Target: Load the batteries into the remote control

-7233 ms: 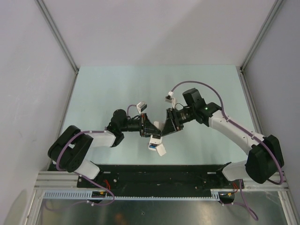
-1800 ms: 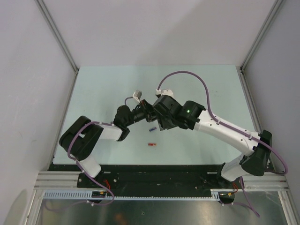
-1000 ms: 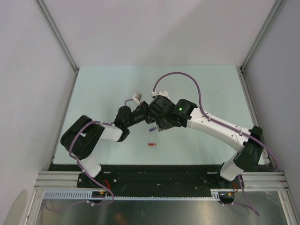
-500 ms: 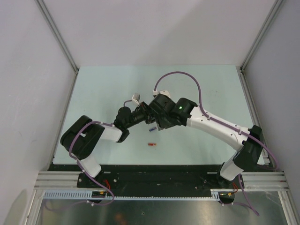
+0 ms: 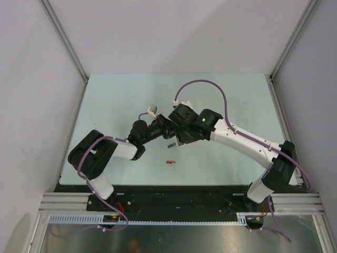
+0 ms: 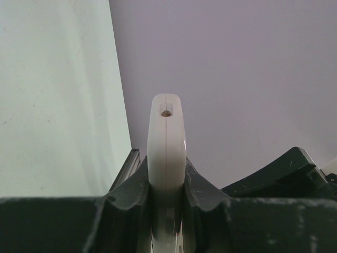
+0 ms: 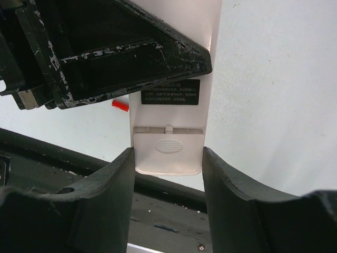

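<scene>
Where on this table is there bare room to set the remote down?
Bare: the far table strip by the back wall, and the near right patch between the right arm and front rail. Crowded: centre, around the blue battery and red battery.

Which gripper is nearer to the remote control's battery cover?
Right. The right gripper has its fingers against the remote control beside the battery cover; the left gripper clamps it farther up, past the black label.

Robotics lab cell, plain grey panel walls (image 5: 31, 105), pale green tabletop (image 5: 121, 95), slotted aluminium mounting rail (image 5: 58, 199) at 6 o'clock
</scene>
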{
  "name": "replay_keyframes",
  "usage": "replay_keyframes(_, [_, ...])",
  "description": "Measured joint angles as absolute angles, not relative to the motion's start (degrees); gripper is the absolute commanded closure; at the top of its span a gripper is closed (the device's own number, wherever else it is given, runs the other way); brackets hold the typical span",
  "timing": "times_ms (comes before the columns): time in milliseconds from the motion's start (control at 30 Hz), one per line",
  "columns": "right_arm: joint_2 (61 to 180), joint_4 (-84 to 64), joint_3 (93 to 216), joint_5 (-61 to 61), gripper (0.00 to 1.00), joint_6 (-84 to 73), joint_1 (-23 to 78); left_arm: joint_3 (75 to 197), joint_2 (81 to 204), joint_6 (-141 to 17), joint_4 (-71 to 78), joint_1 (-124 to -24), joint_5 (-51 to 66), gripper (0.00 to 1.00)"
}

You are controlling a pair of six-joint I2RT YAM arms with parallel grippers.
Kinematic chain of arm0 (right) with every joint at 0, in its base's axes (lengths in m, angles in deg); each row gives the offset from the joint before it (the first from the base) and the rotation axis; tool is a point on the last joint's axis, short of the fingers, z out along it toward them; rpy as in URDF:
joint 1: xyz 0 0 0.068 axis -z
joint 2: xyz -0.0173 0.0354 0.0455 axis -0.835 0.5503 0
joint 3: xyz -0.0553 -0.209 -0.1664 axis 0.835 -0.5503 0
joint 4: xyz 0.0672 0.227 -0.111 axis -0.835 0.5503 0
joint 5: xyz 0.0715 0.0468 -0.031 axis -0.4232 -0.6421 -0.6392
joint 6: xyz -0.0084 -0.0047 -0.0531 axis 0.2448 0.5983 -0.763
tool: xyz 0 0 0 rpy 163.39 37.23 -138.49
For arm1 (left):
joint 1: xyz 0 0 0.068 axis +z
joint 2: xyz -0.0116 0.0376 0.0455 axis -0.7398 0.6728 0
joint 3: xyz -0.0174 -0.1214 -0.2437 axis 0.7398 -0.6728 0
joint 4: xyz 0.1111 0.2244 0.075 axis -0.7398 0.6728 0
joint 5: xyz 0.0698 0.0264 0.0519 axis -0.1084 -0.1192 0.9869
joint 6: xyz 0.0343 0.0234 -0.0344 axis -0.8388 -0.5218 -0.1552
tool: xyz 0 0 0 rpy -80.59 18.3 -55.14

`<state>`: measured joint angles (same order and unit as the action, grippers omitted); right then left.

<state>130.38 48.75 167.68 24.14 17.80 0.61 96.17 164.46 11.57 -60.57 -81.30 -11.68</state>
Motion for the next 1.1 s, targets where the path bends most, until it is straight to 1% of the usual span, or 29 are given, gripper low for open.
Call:
replay_keyframes(433, [130.49, 48.49, 167.72, 22.33, 0.47, 17.66, 2.18, 96.17, 164.59, 12.99, -60.57, -81.30, -10.80, 1.00])
replay_keyframes(1100, [133.57, 49.36, 171.22, 21.30, 0.43, 16.29, 4.47, 96.37, 166.51, 16.09, -61.43, -81.41, -9.78, 1.00])
